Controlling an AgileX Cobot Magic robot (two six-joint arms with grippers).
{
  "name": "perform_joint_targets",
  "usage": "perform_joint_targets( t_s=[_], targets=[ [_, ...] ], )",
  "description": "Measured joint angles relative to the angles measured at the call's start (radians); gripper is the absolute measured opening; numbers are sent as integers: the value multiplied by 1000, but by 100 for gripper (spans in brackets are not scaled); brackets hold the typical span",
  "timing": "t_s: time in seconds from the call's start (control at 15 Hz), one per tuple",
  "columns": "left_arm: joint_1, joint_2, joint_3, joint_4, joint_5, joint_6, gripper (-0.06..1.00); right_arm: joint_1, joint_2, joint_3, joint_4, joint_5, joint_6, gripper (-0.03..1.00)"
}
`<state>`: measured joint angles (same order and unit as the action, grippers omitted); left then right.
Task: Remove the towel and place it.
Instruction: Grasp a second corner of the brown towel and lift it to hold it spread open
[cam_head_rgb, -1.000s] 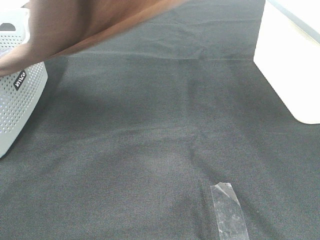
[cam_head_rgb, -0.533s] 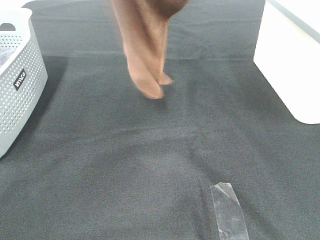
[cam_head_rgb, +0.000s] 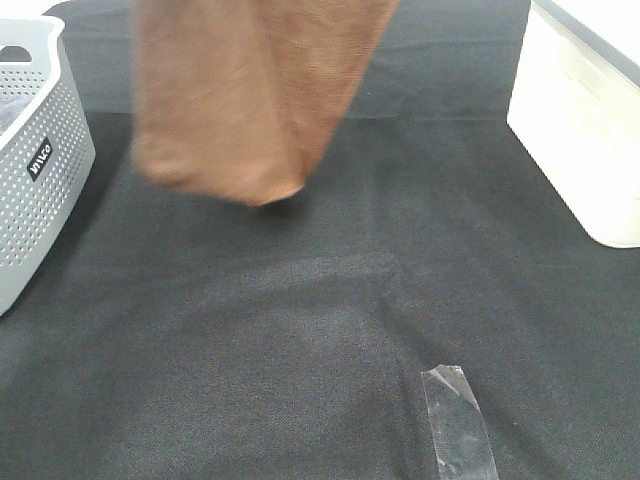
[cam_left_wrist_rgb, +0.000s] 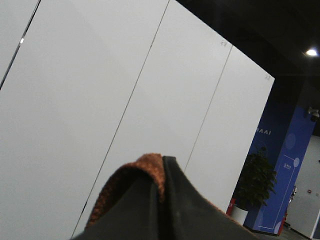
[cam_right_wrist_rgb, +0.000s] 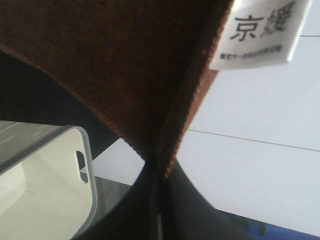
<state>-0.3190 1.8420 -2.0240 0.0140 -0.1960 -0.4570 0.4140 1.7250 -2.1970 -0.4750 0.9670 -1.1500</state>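
Observation:
The rust-brown towel (cam_head_rgb: 240, 100) hangs down from the top edge of the exterior high view, motion-blurred, its lower end just above the black table cloth (cam_head_rgb: 300, 330). Neither gripper shows in that view. In the left wrist view my left gripper (cam_left_wrist_rgb: 162, 175) is shut on a folded edge of the towel (cam_left_wrist_rgb: 125, 175), raised towards a white wall. In the right wrist view my right gripper (cam_right_wrist_rgb: 159, 175) is shut on the towel (cam_right_wrist_rgb: 100, 60) near its white tag (cam_right_wrist_rgb: 260, 30).
A grey perforated basket (cam_head_rgb: 30, 180) stands at the left edge of the table. A white bin (cam_head_rgb: 580, 130) sits at the right, and the right wrist view shows a white bin (cam_right_wrist_rgb: 45, 170) below. A strip of clear tape (cam_head_rgb: 458, 425) lies on the cloth at the front.
The towel left the basket corner, swung to the middle as a narrow bunch, and now hangs spread wider and further left.

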Motion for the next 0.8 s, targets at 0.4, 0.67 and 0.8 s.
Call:
perform_joint_targets(
  t_s=[0.4,0.67,0.8],
  targets=[
    [11,55,-2,-102,-134,-1,0,-1,53,0,-94,-195,174,0],
    [11,106,-3,-106,-283,-1,0,-1,58,0,-231,-347,454,0],
    [11,139,-6,-136,-322,-5,0,-2,58,0,-270,-418,510,0]
  ],
)
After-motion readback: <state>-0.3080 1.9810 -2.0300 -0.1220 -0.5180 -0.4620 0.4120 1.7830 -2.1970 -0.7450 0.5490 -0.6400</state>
